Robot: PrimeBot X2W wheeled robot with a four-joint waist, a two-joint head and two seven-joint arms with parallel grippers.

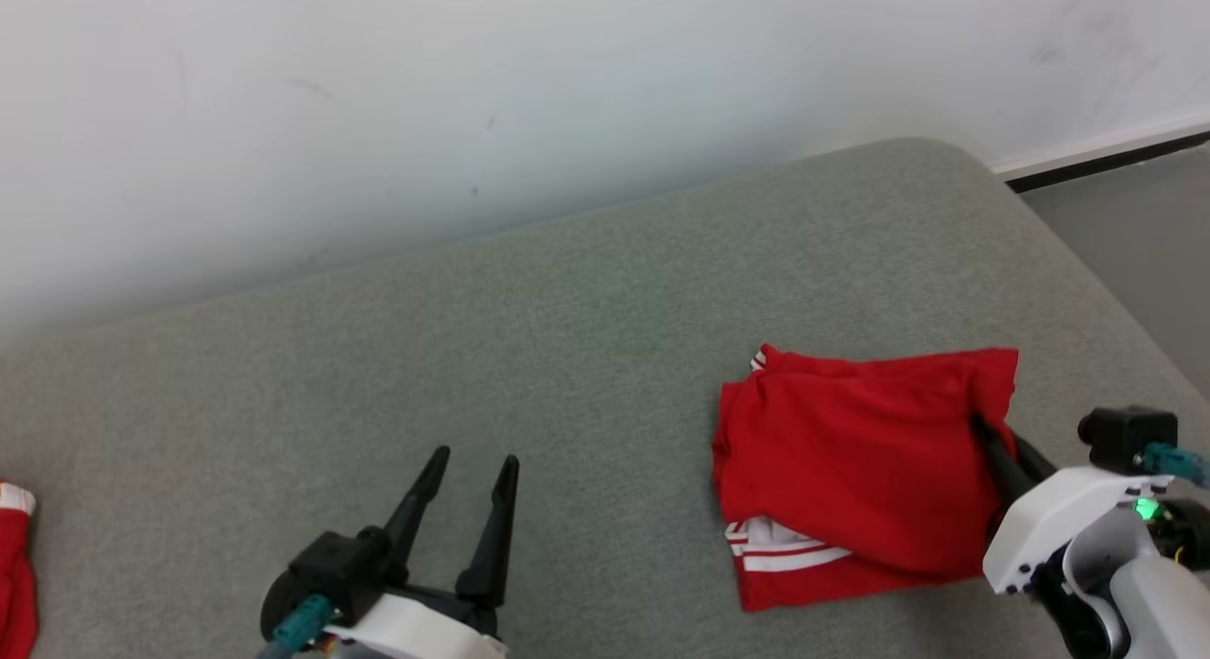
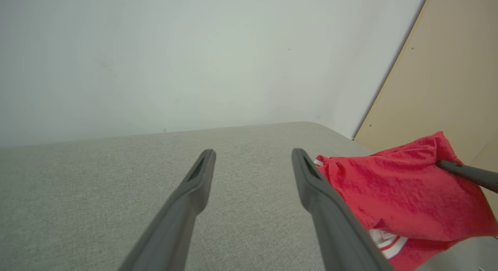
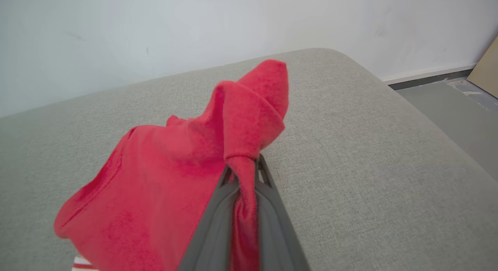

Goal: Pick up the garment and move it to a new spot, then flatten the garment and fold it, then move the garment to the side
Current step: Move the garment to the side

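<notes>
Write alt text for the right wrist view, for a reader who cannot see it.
The right gripper is shut on a bunched edge of the red garment, holding it raised while the rest lies on a grey padded surface. A white wall stands behind, with floor at right.

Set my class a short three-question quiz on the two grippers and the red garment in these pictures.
1. True or false: the left gripper is open and holds nothing.
2. The right gripper is shut on: A) the red garment; B) a white towel; C) nothing.
3. What colour are the stripes on the garment?

Key: 1 true; 2 A; 3 white.
</notes>
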